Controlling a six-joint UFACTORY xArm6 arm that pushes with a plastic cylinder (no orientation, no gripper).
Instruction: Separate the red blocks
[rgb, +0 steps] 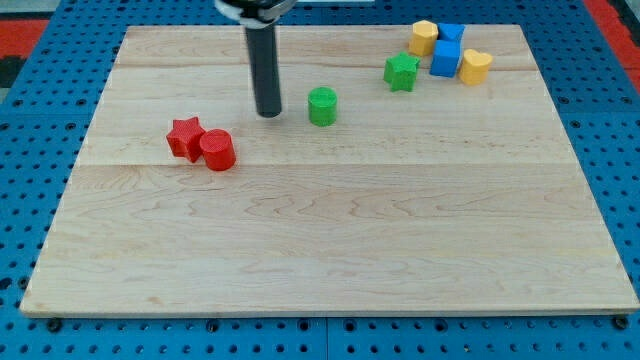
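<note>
The red star-shaped block (185, 137) and the red cylindrical block (217, 150) lay touching near the left edge of the wooden board (330, 250). My tip (268, 113), a plain rod without jaws, stood toward the top edge, well apart from them, just left of the green cylindrical block (322, 106).

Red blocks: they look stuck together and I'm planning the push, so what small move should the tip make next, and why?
Probably slide my tip toward the view's lower left, to just above the seam between the red star and red cylinder. They touch, and the tip stands up and to the right of them, beside the green cylinder, so it must first reach the pair.
</note>
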